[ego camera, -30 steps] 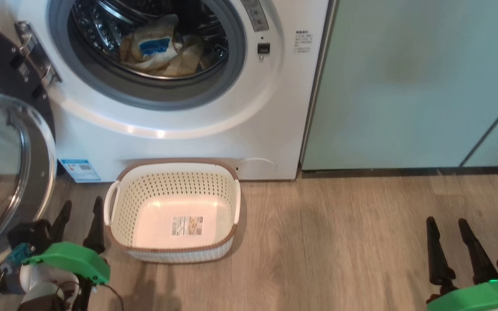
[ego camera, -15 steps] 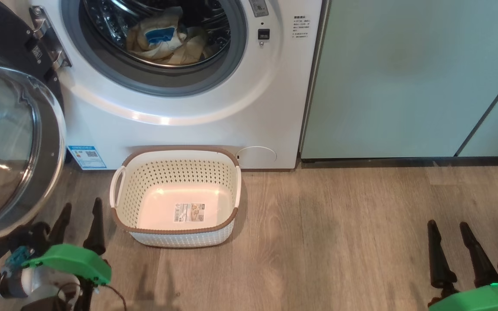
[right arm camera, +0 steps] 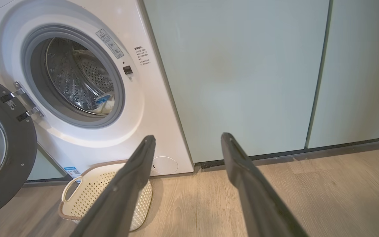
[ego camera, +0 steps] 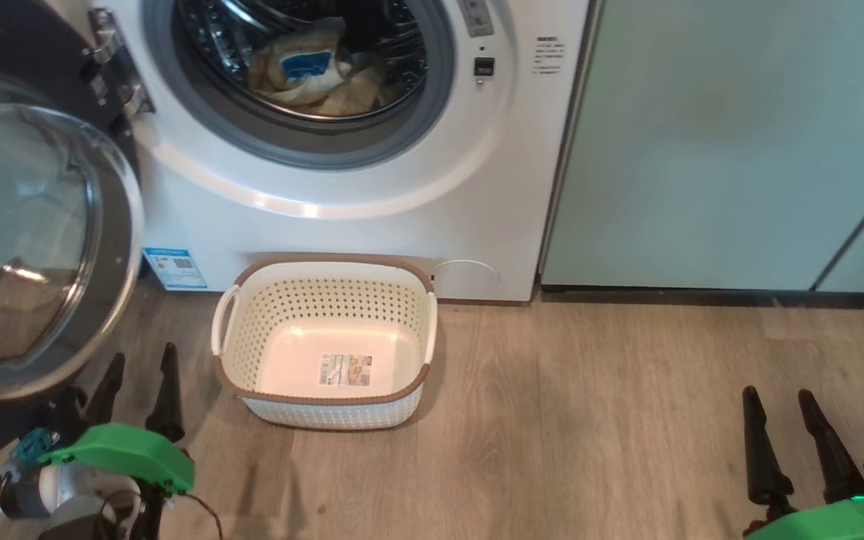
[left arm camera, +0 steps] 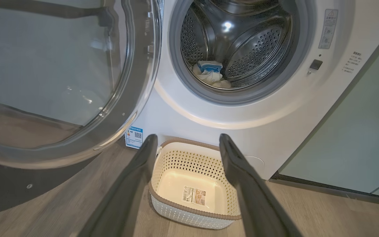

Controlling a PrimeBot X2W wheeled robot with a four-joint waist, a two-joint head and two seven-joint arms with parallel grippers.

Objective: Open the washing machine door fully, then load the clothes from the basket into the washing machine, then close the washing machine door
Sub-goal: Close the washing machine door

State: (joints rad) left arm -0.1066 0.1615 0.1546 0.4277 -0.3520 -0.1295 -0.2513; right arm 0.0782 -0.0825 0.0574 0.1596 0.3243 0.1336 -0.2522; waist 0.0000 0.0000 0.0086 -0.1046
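The white washing machine (ego camera: 372, 187) stands with its round door (ego camera: 27, 240) swung wide open to the left; the door (left arm camera: 54, 82) looms close in the left wrist view. The cream-yellow clothes (ego camera: 312, 75) with a blue patch lie inside the steel drum (left arm camera: 235, 39), also seen as clothes (left arm camera: 209, 74) from the left wrist. On the floor in front sits the perforated cream basket (ego camera: 327, 345), holding only its label. My left gripper (ego camera: 139, 367) is open, low beside the door's lower rim and left of the basket. My right gripper (ego camera: 777, 405) is open over bare floor at the far right.
Pale green cabinet doors (ego camera: 732, 142) stand right of the washer. Wood floor (ego camera: 589, 420) stretches between the basket and my right gripper. The open door juts out over the floor at the left.
The head camera has shifted, sliding the whole scene rightward and slightly down in the picture. Both grippers keep their places at the bottom corners and stay open.
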